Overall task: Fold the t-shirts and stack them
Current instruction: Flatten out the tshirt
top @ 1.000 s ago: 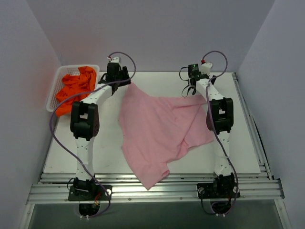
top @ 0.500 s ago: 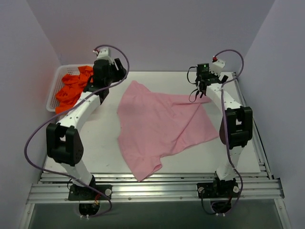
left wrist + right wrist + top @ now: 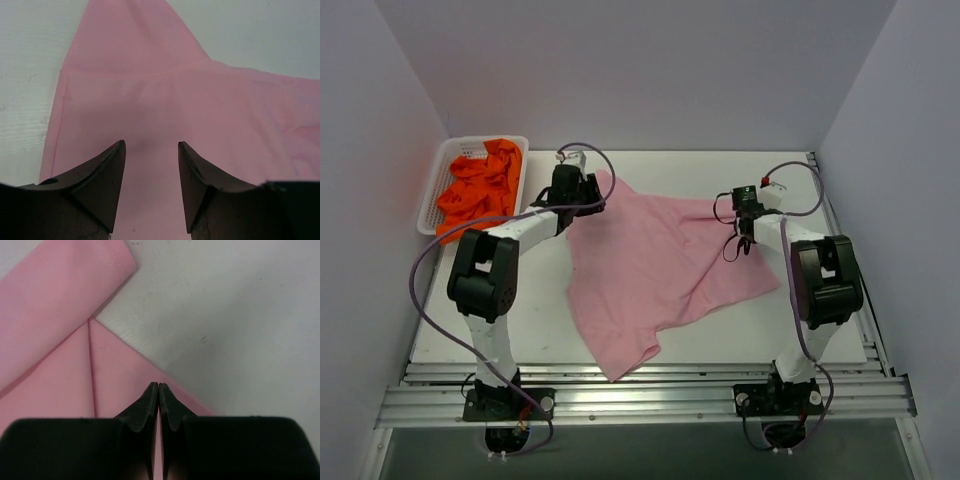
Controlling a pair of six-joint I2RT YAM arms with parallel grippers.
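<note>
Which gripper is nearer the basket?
Left. The left gripper hangs open over the pink shirt's far left corner, just right of the basket. The right gripper sits closed at the shirt's right edge, much farther away.

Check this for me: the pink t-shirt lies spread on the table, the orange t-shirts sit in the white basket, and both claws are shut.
No. Only the right claw is shut; the left claw stands open above the pink t-shirt, as the left wrist view shows. The rest holds: the shirt lies spread on the table, and the orange t-shirts sit in the white basket.
</note>
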